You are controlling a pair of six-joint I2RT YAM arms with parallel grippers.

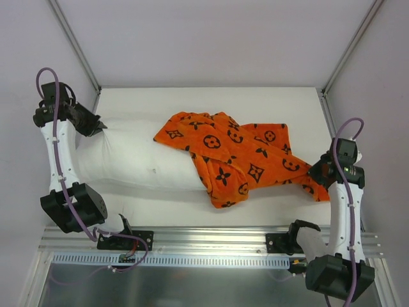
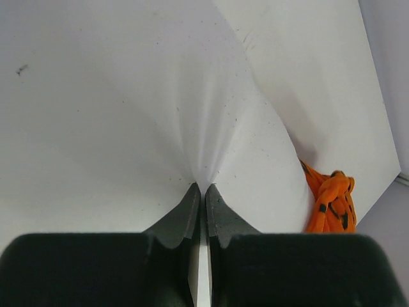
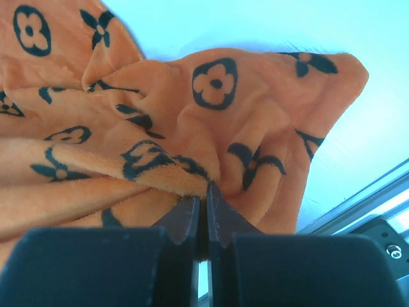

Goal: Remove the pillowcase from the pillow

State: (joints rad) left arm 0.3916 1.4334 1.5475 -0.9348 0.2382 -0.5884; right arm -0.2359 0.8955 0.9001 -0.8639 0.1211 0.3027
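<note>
Jaws of the left gripper (image 2: pixel 199 187) are pinched shut on the plump white rectangular pillow (image 1: pixel 131 160), its cloth puckering ahead of the tips. The right gripper (image 3: pixel 206 187) is clamped on a fold of the bright orange, black-motif fabric pillowcase (image 1: pixel 236 153) bunched directly ahead. The cover apparently sleeves only that end. It looks light and limp; a thick edge fold should hold best.

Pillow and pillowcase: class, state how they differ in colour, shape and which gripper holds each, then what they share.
The pillow is plain white; the pillowcase is orange with black motifs. The pillow lies plump and smooth; the pillowcase is crumpled in folds. The left gripper pinches the pillow; the right gripper pinches the pillowcase. Both are soft, each in shut jaws.
</note>
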